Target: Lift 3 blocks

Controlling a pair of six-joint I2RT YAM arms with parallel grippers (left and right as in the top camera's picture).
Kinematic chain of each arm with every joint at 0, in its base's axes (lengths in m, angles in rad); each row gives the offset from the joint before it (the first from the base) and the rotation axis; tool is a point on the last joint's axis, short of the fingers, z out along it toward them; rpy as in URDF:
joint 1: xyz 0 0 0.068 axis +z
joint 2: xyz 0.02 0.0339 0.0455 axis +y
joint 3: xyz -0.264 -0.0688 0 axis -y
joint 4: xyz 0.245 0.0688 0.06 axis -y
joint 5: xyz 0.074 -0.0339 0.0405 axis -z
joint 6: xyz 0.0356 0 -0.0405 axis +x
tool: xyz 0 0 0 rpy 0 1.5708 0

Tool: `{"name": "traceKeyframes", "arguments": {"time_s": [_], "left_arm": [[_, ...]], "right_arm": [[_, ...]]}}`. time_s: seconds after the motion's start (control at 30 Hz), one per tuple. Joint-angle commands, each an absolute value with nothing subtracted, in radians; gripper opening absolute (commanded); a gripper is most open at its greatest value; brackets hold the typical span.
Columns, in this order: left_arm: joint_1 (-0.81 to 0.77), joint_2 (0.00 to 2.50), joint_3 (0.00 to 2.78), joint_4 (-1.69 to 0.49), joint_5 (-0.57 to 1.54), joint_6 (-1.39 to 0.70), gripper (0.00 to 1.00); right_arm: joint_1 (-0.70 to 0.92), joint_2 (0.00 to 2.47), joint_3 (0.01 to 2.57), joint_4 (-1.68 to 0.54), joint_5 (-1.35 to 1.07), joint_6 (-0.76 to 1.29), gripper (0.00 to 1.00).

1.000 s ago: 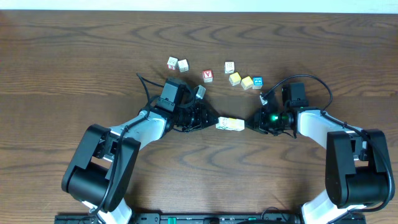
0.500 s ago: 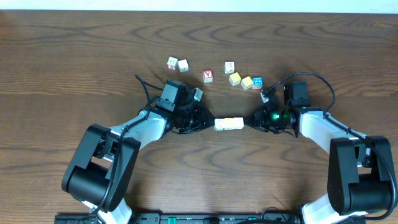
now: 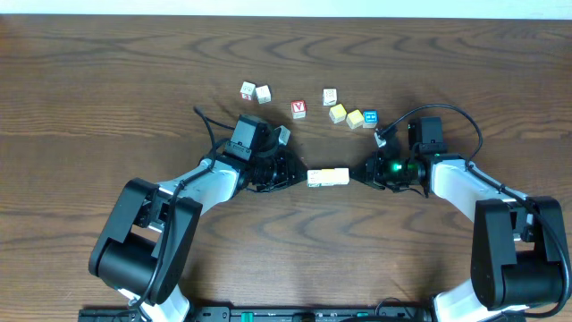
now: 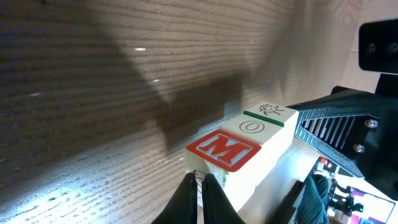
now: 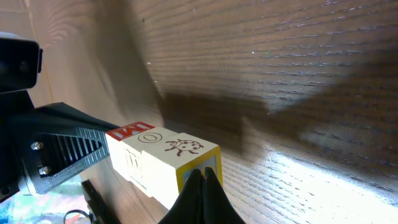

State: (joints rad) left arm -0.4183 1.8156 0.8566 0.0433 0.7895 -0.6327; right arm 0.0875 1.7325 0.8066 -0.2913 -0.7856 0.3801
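Pressing in from both ends, the 2 hands pin a row of 3 small pale wooden alphabet cubes between them, near the middle of the dark brown wooden desk. The left hand has its 2 fingers together, and we see their joined tips pushing against the end cube with a red M on its top face. The right hand is also closed to a point, butting the yellow-edged cube with an orange figure at the other end. Between those 2 sits the middle cube marked with a ringed O. The row hangs clear of the desk (its shadow falls on the wood apart from it in both wrist views). Farther back, well apart from the row, loose cubes lie on the desk: a pair of pale cubes at the left, a red-faced cube, a single pale cube, a pair of yellow cubes, and a blue-faced cube just beside them.
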Motion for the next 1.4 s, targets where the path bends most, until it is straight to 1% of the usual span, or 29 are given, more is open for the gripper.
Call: {"name": "traceKeyframes", "arguments": {"time_s": [0.0,0.77,1.37], "left_arm": [[-0.448,1.810,0.871,0.066,0.879,-0.642,0.07],[-0.448,1.761,0.871,0.069,0.878,-0.649,0.07],[-0.448,1.761,0.871,0.069,0.879,-0.657,0.07]], "right_arm": [[0.147,1.709,0.814,-0.291,-1.004,0.390,0.01],[0.147,1.708,0.816,-0.280,-1.006,0.415,0.01],[0.147,1.705,0.818,-0.239,-1.078,0.424,0.01]]}}
